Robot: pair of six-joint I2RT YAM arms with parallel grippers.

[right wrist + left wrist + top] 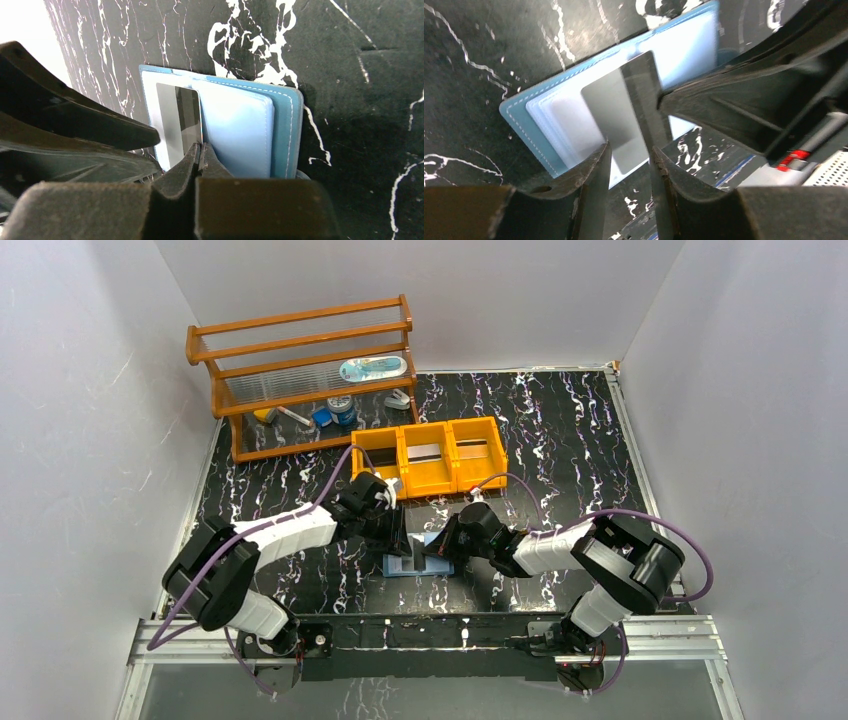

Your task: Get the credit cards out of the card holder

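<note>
The light blue card holder lies open on the black marbled table, between my two grippers. A dark grey credit card lies over its pale inner pocket. My right gripper is shut on that card's edge. Low over the holder, my left gripper is open; the card passes close by its right finger and the other finger stands off it. A silver-grey card and a tan card lie in the orange tray.
The orange three-compartment tray stands just behind the grippers. A wooden rack with small items fills the back left corner. White walls close in the table on the left, back and right.
</note>
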